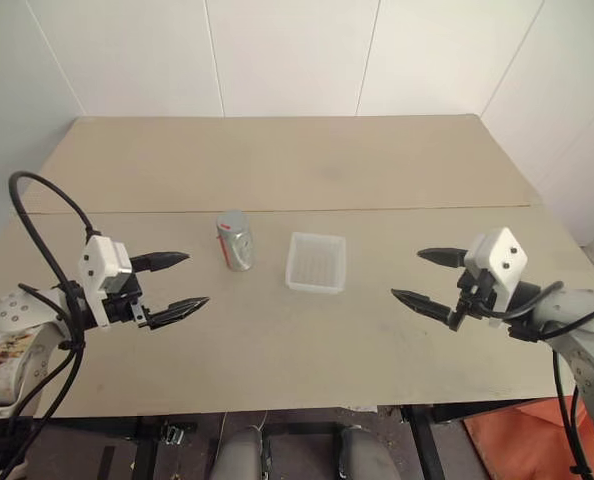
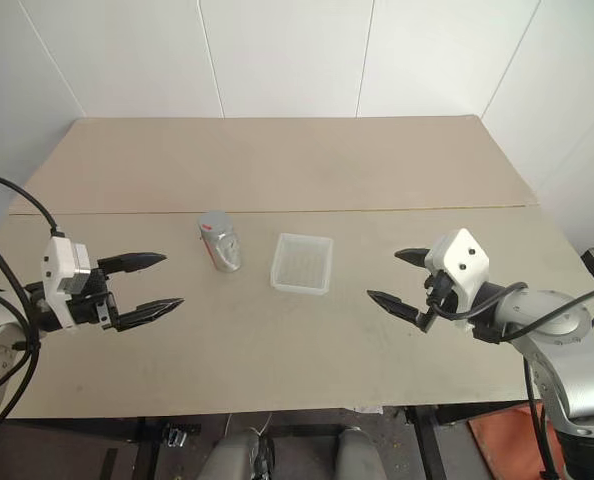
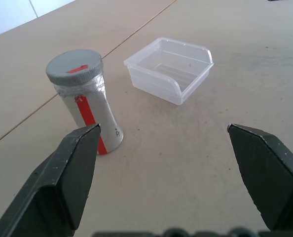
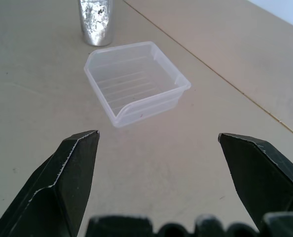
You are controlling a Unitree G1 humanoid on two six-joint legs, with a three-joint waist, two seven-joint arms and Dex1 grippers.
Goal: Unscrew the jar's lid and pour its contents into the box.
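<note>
The silvery jar (image 1: 235, 241) stands upright near the table's middle, with a red strip down its side and its grey lid (image 3: 75, 67) screwed on top. Its contents are hidden inside. Just to its right sits the translucent white box (image 1: 316, 262), with nothing in it. My left gripper (image 1: 182, 282) hovers open to the left of the jar, apart from it, fingers pointing toward it. My right gripper (image 1: 419, 276) hovers open to the right of the box, pointing at it, holding nothing.
The beige table (image 1: 277, 170) has a seam running across it just behind the jar and box. White walls stand behind the table. An orange thing (image 1: 522, 440) lies on the floor at the near right.
</note>
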